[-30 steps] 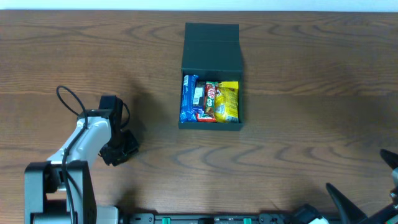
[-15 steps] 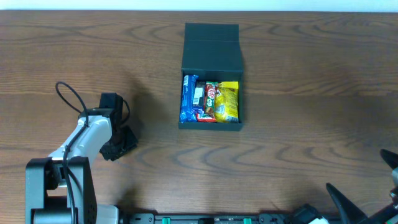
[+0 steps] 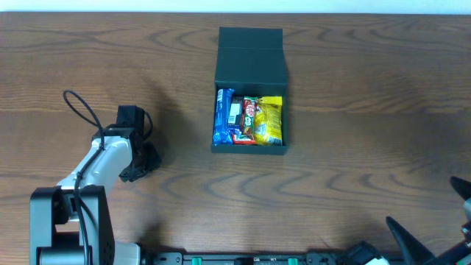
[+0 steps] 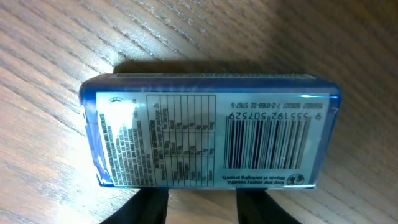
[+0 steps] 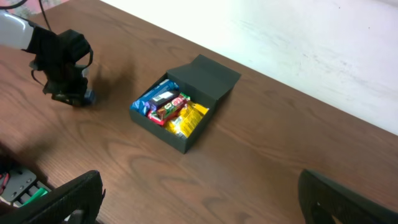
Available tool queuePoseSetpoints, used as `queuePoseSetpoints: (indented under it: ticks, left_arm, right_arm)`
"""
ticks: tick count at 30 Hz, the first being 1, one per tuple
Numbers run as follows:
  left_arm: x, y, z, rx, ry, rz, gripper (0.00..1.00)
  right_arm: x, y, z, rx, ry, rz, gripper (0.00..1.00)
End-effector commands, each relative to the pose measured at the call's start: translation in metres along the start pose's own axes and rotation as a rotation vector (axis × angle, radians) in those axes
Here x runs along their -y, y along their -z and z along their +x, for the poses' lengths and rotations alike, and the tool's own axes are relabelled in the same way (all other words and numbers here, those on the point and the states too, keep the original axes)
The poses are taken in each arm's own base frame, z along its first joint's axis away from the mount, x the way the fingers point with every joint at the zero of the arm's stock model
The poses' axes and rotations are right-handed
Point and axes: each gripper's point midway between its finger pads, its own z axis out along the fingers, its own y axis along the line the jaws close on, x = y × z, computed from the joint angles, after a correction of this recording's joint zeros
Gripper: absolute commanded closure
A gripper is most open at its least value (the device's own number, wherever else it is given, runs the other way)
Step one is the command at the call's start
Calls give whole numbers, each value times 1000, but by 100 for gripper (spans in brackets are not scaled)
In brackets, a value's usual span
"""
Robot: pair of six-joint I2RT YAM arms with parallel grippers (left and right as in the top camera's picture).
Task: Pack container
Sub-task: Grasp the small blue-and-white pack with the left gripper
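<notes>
The container (image 3: pixel 249 149), a dark teal-grey square box, stands open at the table's middle with its flap lid (image 3: pixel 250 55) folded back. Inside lie a blue packet (image 3: pixel 224 115), a red bar (image 3: pixel 249 119) and a yellow packet (image 3: pixel 270 120). My left gripper (image 3: pixel 138 163) is far left of the box, low over the table, part open over another blue packet (image 4: pixel 208 138), barcode side towards the camera. Its fingertips are hidden behind the packet's edge. My right gripper (image 5: pixel 202 205) hangs open and empty at the front right, well away from the container (image 5: pixel 158 130).
A black cable (image 3: pixel 77 110) loops off the left arm. The left arm's base (image 3: pixel 70 224) sits at the front left corner. Bare wood surrounds the box, and the table's far edge runs just behind the lid.
The left gripper has shifted a little further back and left over the table. The box, its contents and the right arm have not moved.
</notes>
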Motion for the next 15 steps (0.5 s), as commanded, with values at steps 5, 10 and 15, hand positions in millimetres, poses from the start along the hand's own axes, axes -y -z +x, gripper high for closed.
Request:
queuePoseSetpoints:
  ticks: [5,10,15]
  left_arm:
    - [5,33,-24,17,-155,-24,72]
    - [24,73,-51,77,-393,14,68]
    - [32,86,-55,93,-883,28,45]
  right_arm:
    - [2,0,1,-3,-15,10,1]
    - [0,0,2,-4,-15,-2,1]
    - [-2,0,2,-4,-15,-12,1]
